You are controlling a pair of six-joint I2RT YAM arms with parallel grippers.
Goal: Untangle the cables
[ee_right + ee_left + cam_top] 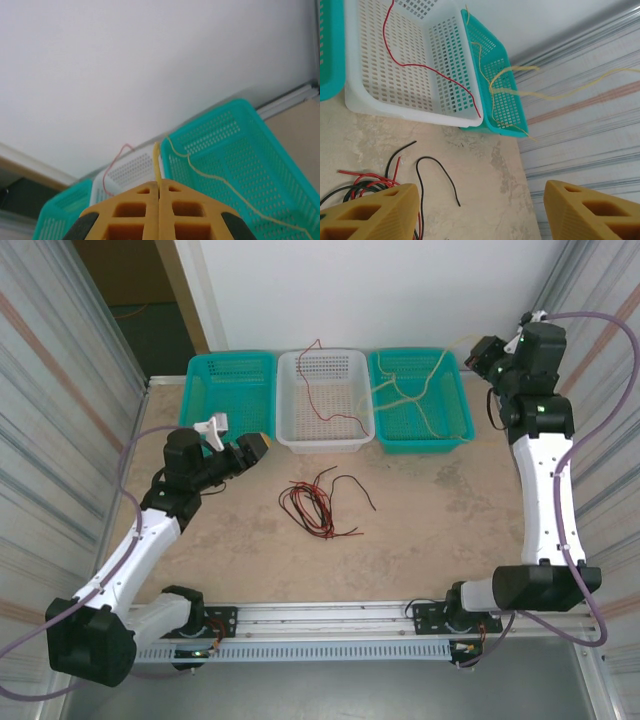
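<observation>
Jaws open on my left gripper [480, 215], right gripper [159, 200] clamped on a yellow cable [157, 160] by the right-hand teal basket [425, 443], one red cable [420, 66] sits in the white basket [325, 445], so I reckon the red-and-black tangle [310, 508] mid-table is what's left.

Looking along the far edge of the mottled beige table [420, 520]: left teal basket [232, 390], white basket [325, 445], right teal basket [425, 443], side by side. White wall [380, 290] behind, ribbed metal panels [60, 390] flanking.

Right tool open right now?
No: in the right wrist view the right tool is closed tight, pinching a pale yellow cable that sticks up from its tip.
</observation>
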